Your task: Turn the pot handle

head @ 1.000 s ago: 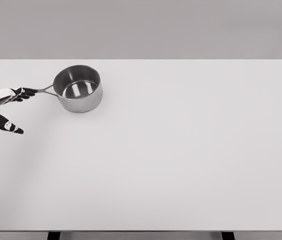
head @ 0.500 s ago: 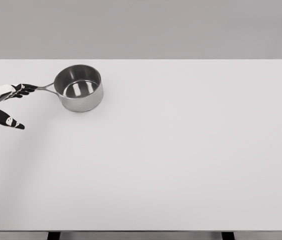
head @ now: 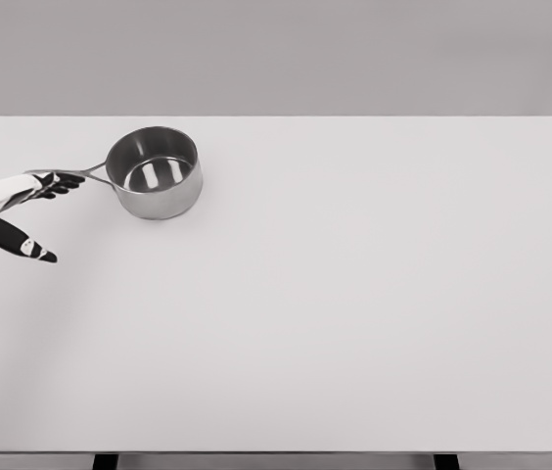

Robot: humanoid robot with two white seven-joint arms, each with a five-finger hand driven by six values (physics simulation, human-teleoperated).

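A steel saucepan [head: 154, 172] stands upright at the table's back left, its thin handle [head: 88, 173] pointing left. My left hand [head: 58, 217] comes in from the left edge. Its black fingers [head: 61, 182] lie against the near side of the handle, and the thumb [head: 22, 244] is spread far below them toward the table's front. The fingers do not close around the handle. The right arm is out of view.
The white table [head: 354, 294] fills the view; its far edge runs just behind the pot and its left side runs out of view beneath my hand. A plain grey wall stands behind.
My left hand first rose slightly, then slid right and down along the handle, so more of the handle shows above the fingers. The pot has barely shifted.
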